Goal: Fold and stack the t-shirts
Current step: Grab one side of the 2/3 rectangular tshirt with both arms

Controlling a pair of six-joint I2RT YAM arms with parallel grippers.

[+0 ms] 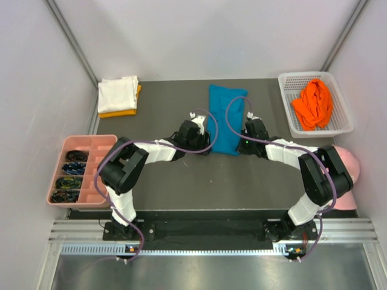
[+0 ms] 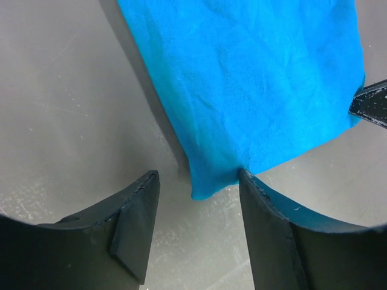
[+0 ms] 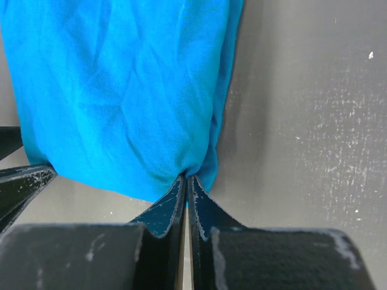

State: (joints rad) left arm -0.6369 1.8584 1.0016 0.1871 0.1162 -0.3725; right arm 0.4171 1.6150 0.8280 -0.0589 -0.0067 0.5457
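Now right gripper (image 3: 186,179) jaws pinch near right corner of teal t-shirt (image 1: 227,118); left gripper (image 2: 198,176) jaws spread astride its near left corner.

so the middle shirt (image 1: 227,118) lies mid-table toward the back, left gripper (image 2: 196,181) at its near-left corner and right gripper (image 3: 186,178) at its near-right one, stacked shirts (image 1: 118,93) back-left, basket (image 1: 290,81) back-right with the last shirt (image 1: 312,103) in it, tray (image 1: 91,142) at the left edge, cap (image 1: 351,163) far right
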